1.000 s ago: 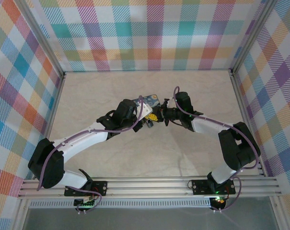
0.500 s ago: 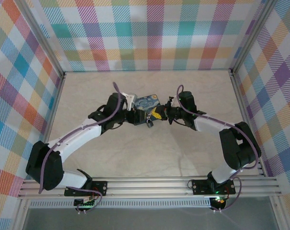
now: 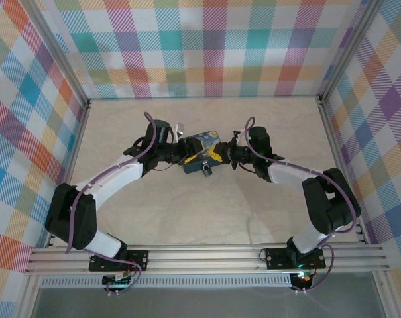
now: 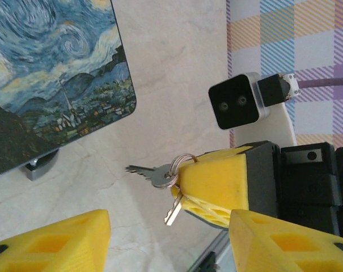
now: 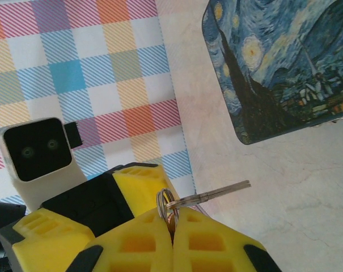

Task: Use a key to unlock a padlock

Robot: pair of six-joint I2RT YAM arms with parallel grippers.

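The padlock (image 3: 206, 170) lies on the table just in front of the blue tin (image 3: 202, 150). In the left wrist view a grey metal part (image 4: 38, 166) of the padlock peeks from under the tin's edge. My right gripper (image 3: 225, 157) is shut on the key ring (image 5: 166, 203), and the key (image 5: 219, 193) sticks out sideways from its fingertips. The same key (image 4: 151, 173) shows on the right gripper's yellow fingers (image 4: 216, 181). My left gripper (image 3: 182, 156) stands open at the tin's left side, with nothing between its fingers (image 4: 52, 241).
The square blue tin (image 5: 273, 62) printed with yellow swirls sits between the two grippers at mid-table. Checked walls enclose the table on three sides. The aluminium rail (image 3: 207, 255) with the arm bases runs along the near edge.
My left gripper has opened and turned, and the padlock still lies on the table. The right gripper has barely moved and still pinches the key ring.
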